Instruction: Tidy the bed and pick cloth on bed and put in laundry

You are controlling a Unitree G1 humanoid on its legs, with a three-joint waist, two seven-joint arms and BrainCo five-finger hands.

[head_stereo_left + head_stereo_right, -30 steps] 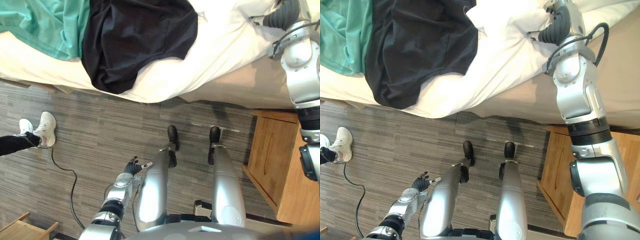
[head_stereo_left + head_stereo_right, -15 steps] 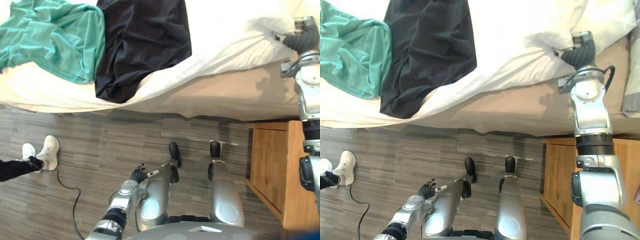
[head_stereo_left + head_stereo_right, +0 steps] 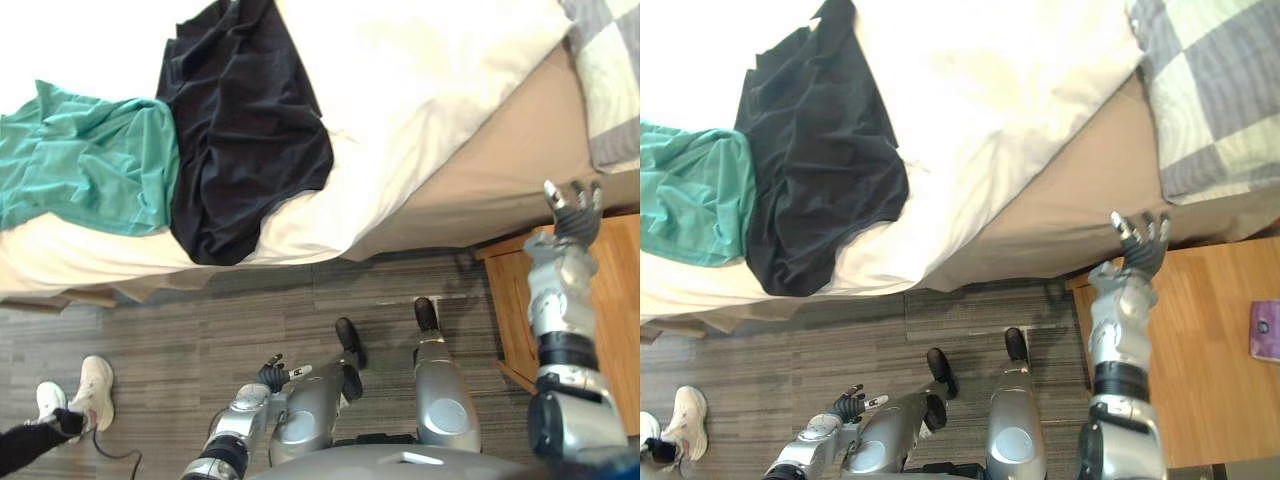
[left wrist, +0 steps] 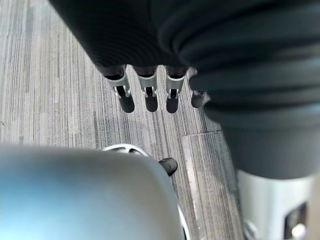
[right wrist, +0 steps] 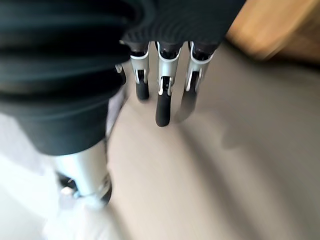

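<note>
A black cloth [image 3: 243,150] lies crumpled on the white duvet [image 3: 420,90], reaching over the bed's near edge. Beside it on the left lies a teal cloth [image 3: 85,165]. My right hand [image 3: 572,210] is off the bed, raised in front of the beige mattress side [image 3: 500,170] with fingers [image 5: 162,95] straight and nothing in it. My left hand [image 3: 275,373] hangs low over the floor by my side, its fingers [image 4: 147,95] relaxed and empty.
A checked grey pillow [image 3: 1210,90] lies at the bed's right end. A wooden nightstand [image 3: 1200,350] stands at the right with a small purple thing [image 3: 1265,330] on it. A person's white shoes [image 3: 80,395] stand on the grey wood floor [image 3: 150,330] at the left.
My right hand has let go of the white duvet and drawn back off the bed, fingers now straight. The duvet lies flatter. The camera has shifted, showing more of the bed and pillow.
</note>
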